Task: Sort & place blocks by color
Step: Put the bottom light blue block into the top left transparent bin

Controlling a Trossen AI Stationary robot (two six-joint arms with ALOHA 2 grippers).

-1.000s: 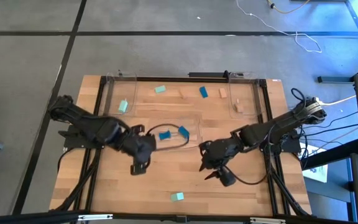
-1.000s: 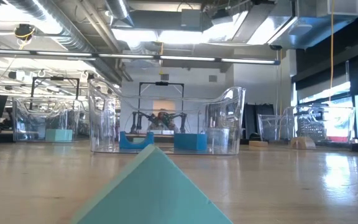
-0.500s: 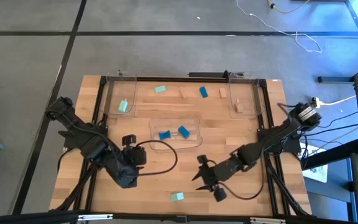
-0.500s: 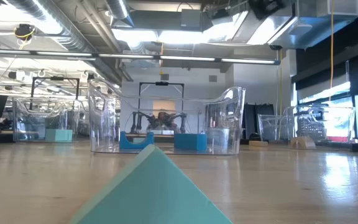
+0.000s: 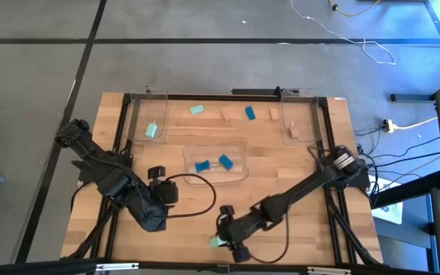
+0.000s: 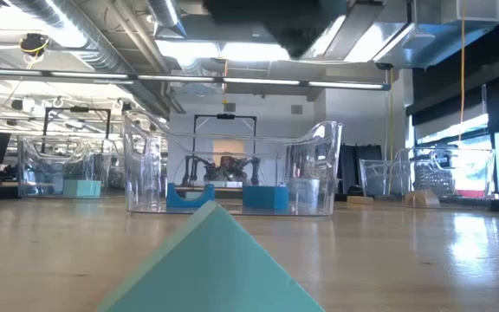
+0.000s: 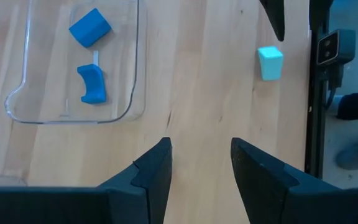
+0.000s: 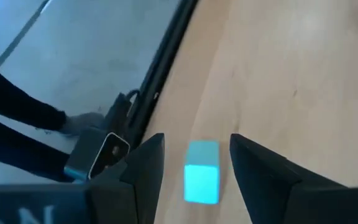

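The right arm reaches in a long diagonal from its base at the desk's right edge down toward the near edge, almost fully stretched. Its tool point(image 5: 221, 241) hangs low near the middle of the near edge, fingers point(image 8: 146, 163) parted with a clear gap between them. The left arm is folded at the elbow over the desk's near-left part, its base at the left edge. The left tool point(image 7: 201, 163) points toward the desk's middle, its fingers likewise apart and holding nothing.
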